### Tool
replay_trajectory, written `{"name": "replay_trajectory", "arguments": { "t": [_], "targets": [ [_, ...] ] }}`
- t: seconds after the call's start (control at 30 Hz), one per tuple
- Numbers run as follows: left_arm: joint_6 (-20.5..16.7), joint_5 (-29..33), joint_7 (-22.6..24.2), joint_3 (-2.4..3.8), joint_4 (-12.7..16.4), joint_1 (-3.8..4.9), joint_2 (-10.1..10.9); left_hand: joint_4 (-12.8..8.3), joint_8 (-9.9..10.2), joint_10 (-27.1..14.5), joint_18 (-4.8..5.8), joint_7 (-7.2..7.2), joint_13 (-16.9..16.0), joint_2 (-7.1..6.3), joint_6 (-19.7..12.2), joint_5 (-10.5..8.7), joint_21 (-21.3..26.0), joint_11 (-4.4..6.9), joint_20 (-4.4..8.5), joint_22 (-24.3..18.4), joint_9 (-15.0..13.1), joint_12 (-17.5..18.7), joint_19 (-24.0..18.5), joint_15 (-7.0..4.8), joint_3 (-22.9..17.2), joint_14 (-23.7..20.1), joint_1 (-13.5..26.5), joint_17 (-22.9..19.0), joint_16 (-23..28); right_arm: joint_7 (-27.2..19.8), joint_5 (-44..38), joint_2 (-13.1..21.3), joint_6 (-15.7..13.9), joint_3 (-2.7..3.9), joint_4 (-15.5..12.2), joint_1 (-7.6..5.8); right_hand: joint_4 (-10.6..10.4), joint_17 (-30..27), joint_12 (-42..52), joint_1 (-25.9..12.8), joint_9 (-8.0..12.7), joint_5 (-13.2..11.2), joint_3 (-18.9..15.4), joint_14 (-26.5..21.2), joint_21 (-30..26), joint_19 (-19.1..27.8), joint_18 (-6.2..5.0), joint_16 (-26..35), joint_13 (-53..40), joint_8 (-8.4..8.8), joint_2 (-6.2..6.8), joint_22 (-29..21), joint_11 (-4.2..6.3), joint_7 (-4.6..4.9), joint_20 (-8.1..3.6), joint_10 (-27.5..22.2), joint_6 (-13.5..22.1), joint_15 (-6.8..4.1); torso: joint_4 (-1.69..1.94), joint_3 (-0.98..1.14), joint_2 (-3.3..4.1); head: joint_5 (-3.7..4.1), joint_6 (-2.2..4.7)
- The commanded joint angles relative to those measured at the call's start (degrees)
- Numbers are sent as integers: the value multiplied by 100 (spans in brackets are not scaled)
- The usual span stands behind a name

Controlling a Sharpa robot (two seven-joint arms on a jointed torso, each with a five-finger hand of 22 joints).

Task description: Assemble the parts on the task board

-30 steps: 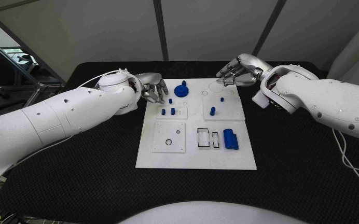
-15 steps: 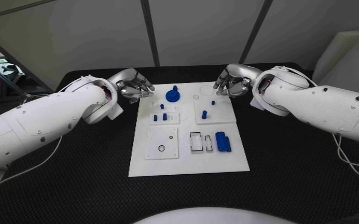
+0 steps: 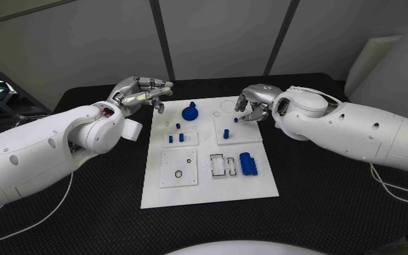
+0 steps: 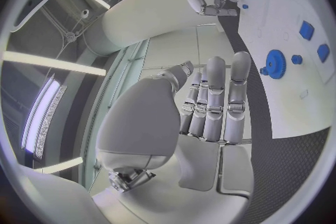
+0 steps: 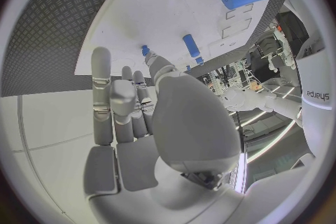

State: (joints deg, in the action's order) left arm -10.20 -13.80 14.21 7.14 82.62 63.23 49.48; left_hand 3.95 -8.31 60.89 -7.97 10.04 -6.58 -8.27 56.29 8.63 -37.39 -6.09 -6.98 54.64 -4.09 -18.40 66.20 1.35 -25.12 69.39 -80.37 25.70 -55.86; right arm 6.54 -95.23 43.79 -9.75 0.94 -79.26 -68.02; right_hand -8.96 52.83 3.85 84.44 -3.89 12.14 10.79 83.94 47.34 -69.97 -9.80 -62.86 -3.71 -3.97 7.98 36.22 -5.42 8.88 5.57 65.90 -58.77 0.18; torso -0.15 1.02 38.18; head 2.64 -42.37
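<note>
The white task board (image 3: pixel 211 191) lies in the middle of the black table. On it a blue gear (image 3: pixel 190 113) stands at the far left, short blue pegs (image 3: pixel 175 138) sit in a small plate, two pegs stand on the right plate, and two blue cylinders (image 3: pixel 246 163) lie at the right edge. My left hand (image 3: pixel 144 92) hovers off the board's far left corner, fingers stretched out, holding nothing. My right hand (image 3: pixel 252 104) hangs over the far right corner with nothing in it. The left wrist view shows the left hand's fingers (image 4: pixel 213 103) straight beside the gear (image 4: pixel 275 63).
A square plate with a small black ring (image 3: pixel 178 169) and two empty rectangular frames (image 3: pixel 223 165) sit on the board's near half. Black table (image 3: pixel 331 208) surrounds the board. Grey wall panels stand behind the table's far edge.
The camera has shifted. My left hand has drawn back from the board's left edge beside the gear to beyond its far left corner. My right hand has come in over the far right corner.
</note>
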Motion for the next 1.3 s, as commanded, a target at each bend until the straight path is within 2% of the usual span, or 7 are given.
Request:
{"name": "replay_trajectory", "arguments": {
  "t": [0.03, 0.37, 0.57, 0.73, 0.97, 1.07, 1.3],
  "targets": [
    [52, 721, 430, 5, 92, -10, 15, 7, -31, -45, -252, 27, -10, 16, 12, -30, 26, 4, 2, -10, 7, -36, -38, -5, 39, -47, 33, -10, 40, 87, -349, -54, 53, -3, 24, 37, 35, 209, 43, -16, -1, -6, 20, 248, 278, -64, 102, -219, -7, 20, 12, 292, -6, 8, 2, -63, 55, 50, 8, 5, 8, -6, -4],
    [53, 776, 496, 5, 186, -38, 41, -6, -40, -56, -253, 27, -19, 21, 6, -29, 52, 5, 0, -28, 9, -66, -47, -4, 50, -67, 24, -25, 50, 55, -369, -196, 141, -5, 111, 119, 109, 605, 72, 31, -10, 8, 121, 244, 866, -135, 173, -639, -6, 6, -34, 931, -27, 32, 25, -92, 33, 67, -7, 7, 9, -31, -20],
    [54, 780, 502, 5, 199, -41, 39, -11, -41, -61, -253, 29, -22, 23, 2, -29, 59, 4, 0, -33, 10, -75, -49, -5, 52, -72, 19, -30, 52, 59, -371, -249, 245, -6, 160, 137, 179, 836, 105, 134, -16, 19, 354, 251, 1266, -236, 231, -864, -1, -9, -97, 1379, -26, 50, 29, -19, -58, 69, -4, 7, 9, -32, -37],
    [56, 780, 495, 5, 199, -42, 32, -17, -41, -67, -253, 32, -24, 23, -4, -28, 66, 3, 0, -37, 11, -82, -51, -4, 54, -76, 15, -34, 54, 54, -371, -294, 378, -6, 182, 150, 272, 1012, 146, 230, -29, -31, 706, 256, 1591, -295, 273, -1045, -8, -40, -162, 1738, 10, 25, 9, 145, -215, 35, 0, 8, 3, -41, -52],
    [45, 780, 482, 5, 192, -42, 32, -22, -44, -73, -253, 35, -26, 32, -7, -27, 74, 1, -1, -43, 11, -91, -52, -3, 53, -82, 9, -40, 56, 71, -372, -334, 509, -6, 206, 173, 410, 1088, 145, 209, -32, -84, 1108, 241, 1832, -269, 297, -1155, -18, -44, -159, 1988, 41, 6, -12, 302, -356, 14, -10, 10, 8, -47, -66],
    [57, 780, 474, 5, 181, -42, 31, -26, -50, -78, -253, 33, -28, 38, -2, -26, 79, 1, -1, -48, 10, -99, -53, -3, 54, -85, 5, -44, 57, 83, -372, -347, 555, -7, 213, 181, 434, 1097, 136, 171, -30, -93, 1169, 237, 1869, -256, 300, -1173, -18, -38, -138, 2026, 46, 3, -12, 321, -374, 12, -14, 9, 5, -73, -70],
    [95, 780, 451, 5, 161, -42, 25, -57, -86, -98, -255, 20, -37, 54, 30, -25, 103, 8, 0, -65, 3, -135, -55, -6, 56, -101, -26, -62, 61, 128, -377, -352, 545, -7, 214, 190, 500, 1122, 124, 95, -35, -125, 1325, 229, 1966, -238, 307, -1219, -26, -41, -148, 2128, 66, -6, -17, 388, -445, 2, -11, 9, 2, -67, -84]
  ]
}}
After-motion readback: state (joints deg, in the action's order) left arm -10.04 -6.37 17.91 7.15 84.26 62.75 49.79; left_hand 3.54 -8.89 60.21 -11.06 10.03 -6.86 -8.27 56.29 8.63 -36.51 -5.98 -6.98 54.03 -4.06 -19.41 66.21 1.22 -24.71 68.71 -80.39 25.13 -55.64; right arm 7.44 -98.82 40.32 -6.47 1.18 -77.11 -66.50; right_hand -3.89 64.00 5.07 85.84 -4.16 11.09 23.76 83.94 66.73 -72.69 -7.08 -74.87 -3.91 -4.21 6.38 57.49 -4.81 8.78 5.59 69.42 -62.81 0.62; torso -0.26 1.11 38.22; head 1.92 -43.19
